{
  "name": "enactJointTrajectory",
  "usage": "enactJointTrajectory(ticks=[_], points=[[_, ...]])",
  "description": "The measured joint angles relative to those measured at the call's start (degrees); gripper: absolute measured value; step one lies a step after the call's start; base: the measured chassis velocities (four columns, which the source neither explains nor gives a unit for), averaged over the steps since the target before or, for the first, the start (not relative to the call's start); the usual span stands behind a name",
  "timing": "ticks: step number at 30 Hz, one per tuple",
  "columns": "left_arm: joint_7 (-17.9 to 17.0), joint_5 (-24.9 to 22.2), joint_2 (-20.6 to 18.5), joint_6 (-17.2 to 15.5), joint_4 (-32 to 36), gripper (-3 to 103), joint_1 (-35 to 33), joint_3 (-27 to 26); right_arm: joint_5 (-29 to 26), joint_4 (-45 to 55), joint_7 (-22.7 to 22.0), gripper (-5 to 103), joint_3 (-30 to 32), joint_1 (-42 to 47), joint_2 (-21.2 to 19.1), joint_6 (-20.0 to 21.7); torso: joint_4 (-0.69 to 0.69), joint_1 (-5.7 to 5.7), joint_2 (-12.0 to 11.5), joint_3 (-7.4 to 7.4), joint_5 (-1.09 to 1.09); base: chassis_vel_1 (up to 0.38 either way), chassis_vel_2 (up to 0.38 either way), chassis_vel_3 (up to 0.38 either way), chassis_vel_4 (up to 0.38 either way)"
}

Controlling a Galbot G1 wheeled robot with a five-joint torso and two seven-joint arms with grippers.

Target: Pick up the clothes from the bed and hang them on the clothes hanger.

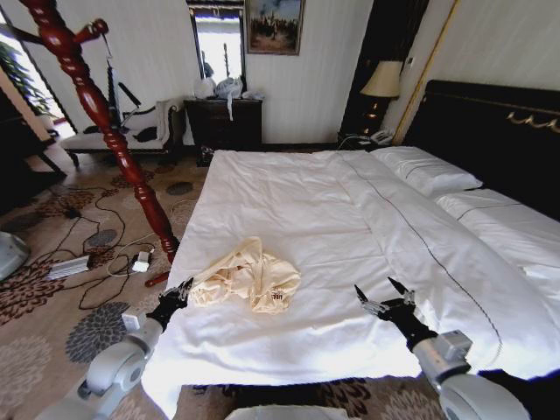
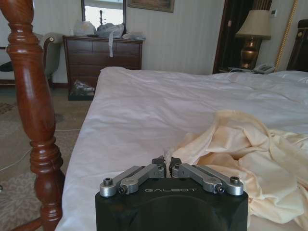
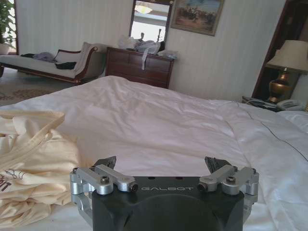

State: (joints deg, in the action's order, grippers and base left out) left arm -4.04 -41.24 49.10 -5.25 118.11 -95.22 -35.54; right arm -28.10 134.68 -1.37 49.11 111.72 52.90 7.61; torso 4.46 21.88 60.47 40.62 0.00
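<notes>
Left gripper (image 1: 184,289) pinches the clothes (image 1: 247,277) at their edge on the bed (image 1: 289,201); right gripper (image 1: 379,295) hovers spread wide just above the duvet.

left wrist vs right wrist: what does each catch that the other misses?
Left wrist alone: the dark-red turned wooden coat stand and the left pincer, shut at the edge of the crumpled cream-yellow satiny top.

Right wrist alone: the open right pincer over bare duvet.

Both: the top, the white-duveted bed, the dark wooden dresser, the brass lamp.
</notes>
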Motion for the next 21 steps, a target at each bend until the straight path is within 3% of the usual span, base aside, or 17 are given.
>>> enactJointTrajectory(ticks=[2,5,9,13,16,17,21], points=[[0.14,-0.4,-0.21,0.43,0.14,2,-1.7,-2.32,-2.5,0.19,-0.29,100,-0.1,-0.25,-3.34,1.02,0.0,0.0,0.01,0.0,0.0,0.0,0.0,0.0,0.0],[0.12,-0.92,-0.43,0.45,0.14,2,-1.76,-3.09,-3.63,0.5,-0.63,100,-1.55,-1.23,-4.34,1.9,-0.01,0.0,0.01,0.0,0.0,0.0,0.0,0.0,0.0],[-0.72,-2.56,-1.37,0.36,-0.47,2,-0.07,-3.38,-3.8,0.66,-0.97,100,-8.36,-4.98,-5.28,3.64,0.01,0.0,0.0,0.0,0.02,0.0,0.0,0.0,0.0],[-2.35,-3.3,-3.23,-0.02,-1.3,2,2.32,-1.84,-0.29,-2.15,-0.68,100,-20.79,-12.35,-4.75,4.44,0.0,0.0,0.0,0.0,0.0,0.0,0.0,0.0,0.0],[-2.75,-3.59,-3.86,-0.29,-1.13,2,2.69,-1.12,0.32,-2.97,-0.56,100,-24.48,-15.14,-4.13,4.64,0.02,0.01,0.0,0.0,-0.02,0.0,0.0,0.0,0.0],[-2.94,-3.59,-4.64,-0.53,-0.71,2,1.68,-0.27,1.4,-4.75,-0.67,100,-34.96,-23.61,-2.18,5.79,-0.01,0.01,0.0,0.0,0.0,0.0,0.0,0.0,0.0],[-2.88,-2.52,-4.69,-0.37,-0.63,2,-1.29,-0.75,1.53,-5.79,-0.85,100,-41.41,-28.61,-1.06,6.75,-0.01,0.01,0.0,0.01,-0.02,0.0,0.0,0.0,0.0]])
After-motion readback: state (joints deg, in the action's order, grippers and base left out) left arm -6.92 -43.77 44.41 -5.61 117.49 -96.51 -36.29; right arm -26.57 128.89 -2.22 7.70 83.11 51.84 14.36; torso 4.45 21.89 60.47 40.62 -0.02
